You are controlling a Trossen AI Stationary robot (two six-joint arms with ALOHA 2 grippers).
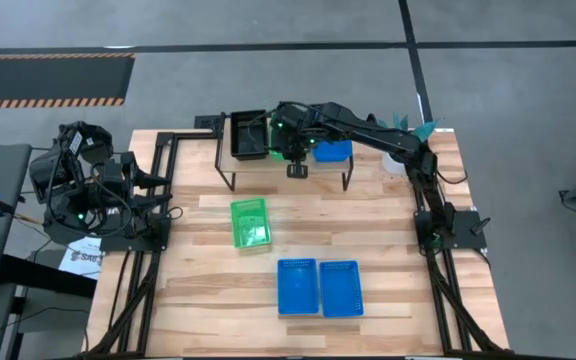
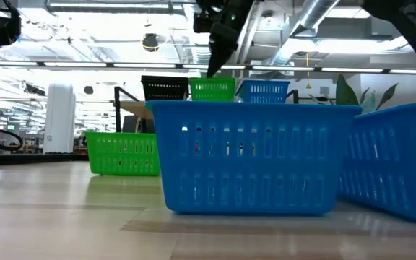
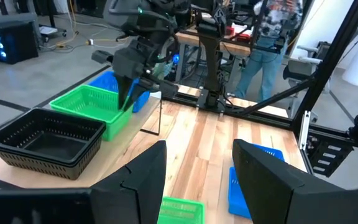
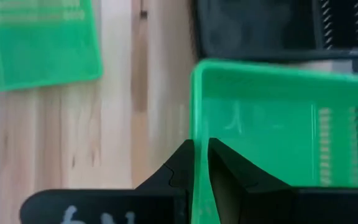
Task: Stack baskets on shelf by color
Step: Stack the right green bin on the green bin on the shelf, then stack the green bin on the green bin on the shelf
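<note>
The shelf (image 1: 260, 165) stands at the table's far side. It carries stacked black baskets (image 3: 42, 142), a green basket (image 3: 91, 107) in the middle and a blue basket (image 1: 332, 152). My right gripper (image 4: 201, 148) reaches over the shelf and is slightly open around the green basket's wall. Another green basket (image 1: 250, 222) lies on the table's middle. Two blue baskets (image 1: 297, 287) (image 1: 339, 288) sit side by side near the near edge. My left gripper (image 3: 197, 180) waits open at the table's left side. My right gripper straddles the near wall (image 4: 197, 134) of the green basket on the shelf, one finger (image 4: 178, 163) outside it and one finger (image 4: 225, 163) inside. The fingers come from above, pointing down. The basket sits level on the shelf between the black and blue ones.
Bare wood lies between the shelf and the loose green basket, and to the table's left and right of the blue pair. Black frame rails run along both table sides. A person (image 3: 272, 31) stands beyond the table's right side.
</note>
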